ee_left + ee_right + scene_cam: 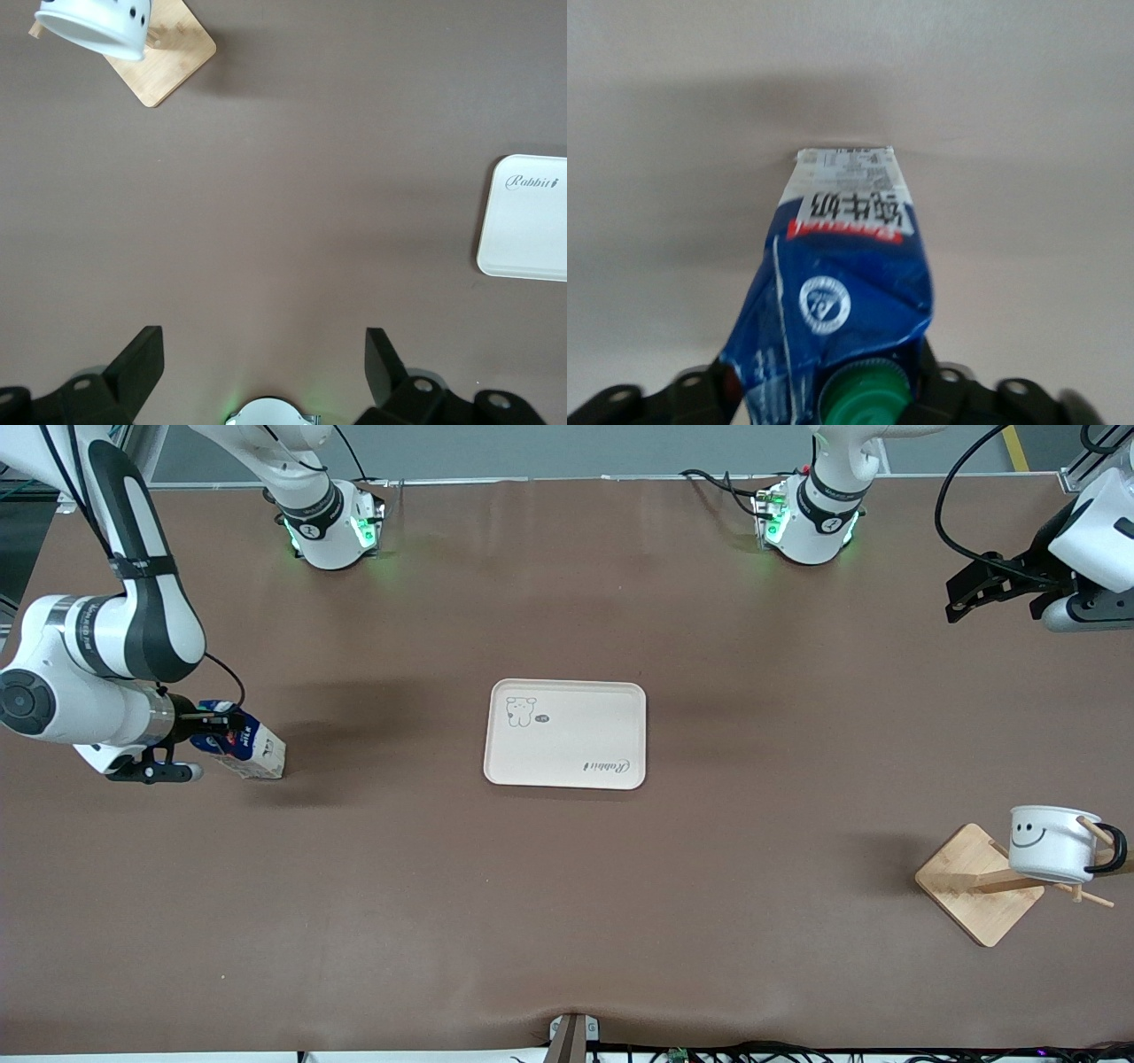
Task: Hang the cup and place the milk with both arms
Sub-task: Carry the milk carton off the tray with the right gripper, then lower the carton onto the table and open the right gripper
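Note:
The milk (251, 749), a dark-blue carton with a green cap, stands upright with its pale bottom on the table near the right arm's end. My right gripper (215, 731) is opening around its creased top; in the right wrist view the milk (842, 266) fills the space between the black fingers (943, 390). The white cup (1052, 842) with a smiley face hangs by its black handle on a peg of the wooden rack (973, 887) toward the left arm's end. My left gripper (967, 599) hangs open and empty in the air over the table (264, 363), well apart from the cup (93, 27).
A pale rectangular tray (565, 733) with a small cartoon print lies at the table's middle, with nothing on it; it also shows as the tray (527, 217) in the left wrist view. The rack's square base (168, 53) sits on the brown tabletop.

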Controlling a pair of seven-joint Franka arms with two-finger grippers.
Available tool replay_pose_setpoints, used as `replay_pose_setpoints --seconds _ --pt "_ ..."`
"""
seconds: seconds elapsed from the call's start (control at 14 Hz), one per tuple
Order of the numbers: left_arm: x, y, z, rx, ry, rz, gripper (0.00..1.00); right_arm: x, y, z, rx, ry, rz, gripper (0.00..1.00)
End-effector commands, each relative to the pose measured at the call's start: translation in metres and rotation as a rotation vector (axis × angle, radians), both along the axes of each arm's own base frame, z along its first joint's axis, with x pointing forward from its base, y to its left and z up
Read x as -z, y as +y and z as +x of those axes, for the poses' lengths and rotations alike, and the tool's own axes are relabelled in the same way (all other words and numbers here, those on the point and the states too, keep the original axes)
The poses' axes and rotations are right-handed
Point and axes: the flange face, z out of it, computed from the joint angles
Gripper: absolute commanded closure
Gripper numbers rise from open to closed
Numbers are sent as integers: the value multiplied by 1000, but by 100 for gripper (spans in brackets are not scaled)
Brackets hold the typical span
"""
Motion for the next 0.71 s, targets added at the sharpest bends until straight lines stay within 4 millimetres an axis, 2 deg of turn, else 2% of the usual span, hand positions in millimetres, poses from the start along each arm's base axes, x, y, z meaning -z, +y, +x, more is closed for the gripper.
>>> replay_pose_setpoints --seconds 0.0,0.36,0.5,0.64 --pt "-1 -1 -3 -5 -9 -16 0 2 -1 -4 -7 7 -16 0" --pt "-5 -4 -3 17 -15 -3 0 -11 5 8 -16 47 -14 0" --pt "-3 -4 -3 13 -12 -4 0 -19 -5 22 -6 74 -9 0" --pt "-3 -4 -3 13 -13 -4 0 -11 -17 38 10 101 1 0"
